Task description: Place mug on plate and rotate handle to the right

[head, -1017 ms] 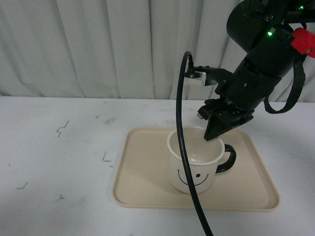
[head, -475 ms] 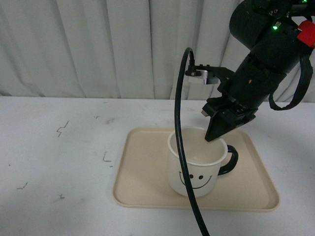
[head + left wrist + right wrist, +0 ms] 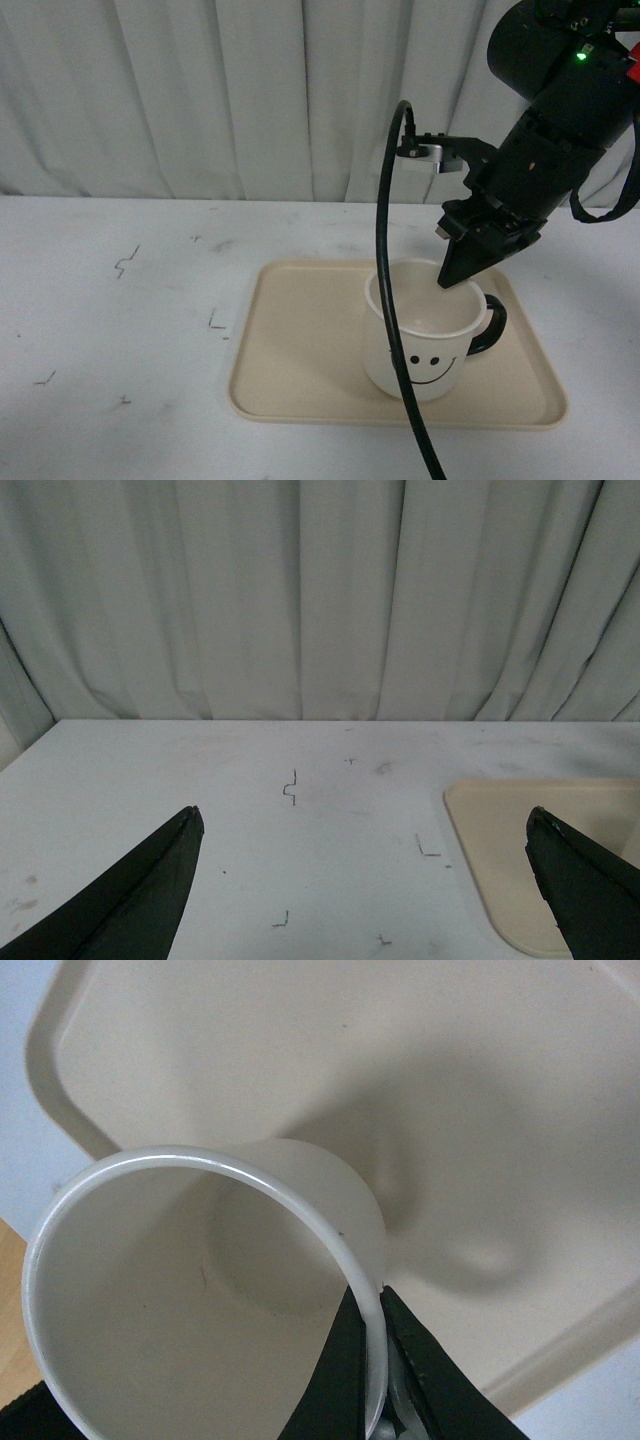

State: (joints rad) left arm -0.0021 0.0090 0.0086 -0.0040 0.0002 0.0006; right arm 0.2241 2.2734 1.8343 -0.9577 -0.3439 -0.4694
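Observation:
The cream-white mug (image 3: 425, 345) stands upright on the right half of the beige plate (image 3: 300, 350), its black smiley face toward the camera. Its black handle (image 3: 492, 328) points right. My right gripper (image 3: 455, 272) is shut on the mug's far right rim, one finger inside and one outside. In the right wrist view the rim (image 3: 215, 1160) runs down between the two black fingers (image 3: 345, 1360), with the plate (image 3: 300, 1050) beneath. My left gripper (image 3: 365, 825) is open and empty over the table, left of the plate's corner (image 3: 500, 830).
A black cable (image 3: 395, 300) loops down in front of the mug. The white table (image 3: 120, 320) bears small dark marks to the left of the plate. A grey curtain (image 3: 220, 90) hangs behind.
My right gripper has shifted the mug to the right across the plate, and the face has turned slightly to the right, with the handle staying on the right.

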